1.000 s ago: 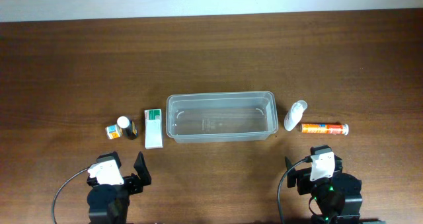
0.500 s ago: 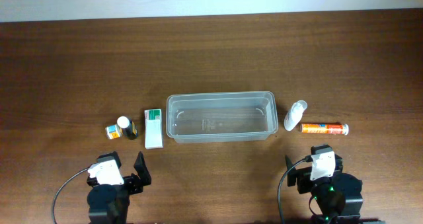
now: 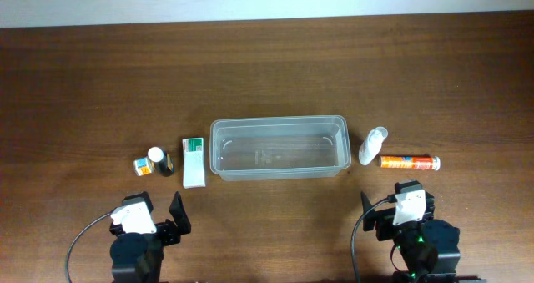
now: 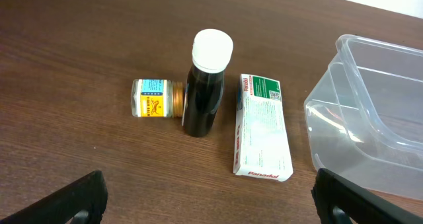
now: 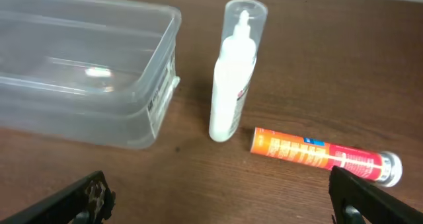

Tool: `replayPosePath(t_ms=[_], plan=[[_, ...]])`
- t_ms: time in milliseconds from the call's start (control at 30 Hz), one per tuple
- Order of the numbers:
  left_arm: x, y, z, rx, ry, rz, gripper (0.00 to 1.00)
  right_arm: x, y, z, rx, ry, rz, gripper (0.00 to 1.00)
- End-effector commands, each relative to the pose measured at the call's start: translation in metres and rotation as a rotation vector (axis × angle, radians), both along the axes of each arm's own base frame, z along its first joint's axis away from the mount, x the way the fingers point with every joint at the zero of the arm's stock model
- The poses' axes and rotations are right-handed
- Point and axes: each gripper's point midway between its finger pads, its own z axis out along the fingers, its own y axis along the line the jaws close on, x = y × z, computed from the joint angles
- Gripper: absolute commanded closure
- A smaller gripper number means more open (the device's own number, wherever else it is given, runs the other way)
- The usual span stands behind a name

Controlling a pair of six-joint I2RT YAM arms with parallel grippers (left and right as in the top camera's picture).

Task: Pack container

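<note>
Overhead view, container (image 3: 278, 121) mid-table, box (image 3: 194, 163), dark bottle (image 3: 158, 160), jar (image 3: 142, 165) left, spray bottle (image 3: 373, 144), orange tube (image 3: 407, 162) right, left gripper (image 4: 210, 199), right gripper (image 5: 225, 199) near, both released.

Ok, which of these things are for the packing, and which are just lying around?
For the job: tub, and probably to go in it: jar, dark bottle, box, white bottle, orange tube.
Just lying about: nothing I can see, only the table underneath.
</note>
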Motion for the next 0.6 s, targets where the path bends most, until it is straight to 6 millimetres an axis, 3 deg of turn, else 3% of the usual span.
replayPosePath(t_ms=[0,100,133,167,400,500,567], plan=[[0.001,-0.003,0.0,-0.007,-0.01,-0.013,0.0,0.004,0.004,0.012,0.187,-0.026,-0.056,0.02],[0.001,-0.003,0.0,-0.007,-0.01,-0.013,0.0,0.007,0.011,0.044,0.369,-0.09,-0.072,0.02],[0.001,-0.003,0.0,-0.007,-0.01,-0.013,0.0,0.005,0.011,0.06,0.406,-0.117,-0.075,0.02],[0.001,-0.003,0.0,-0.007,-0.01,-0.013,0.0,0.001,0.011,0.088,0.44,-0.164,-0.075,0.02],[0.001,-0.003,0.0,-0.007,-0.01,-0.013,0.0,-0.021,0.019,0.194,0.458,-0.237,-0.014,0.02],[0.001,-0.003,0.0,-0.007,-0.01,-0.014,0.0,-0.026,0.029,0.219,0.471,-0.232,0.045,0.02],[0.001,-0.003,0.0,-0.007,-0.01,-0.014,0.0,-0.024,0.033,0.224,0.474,-0.22,0.067,0.02]])
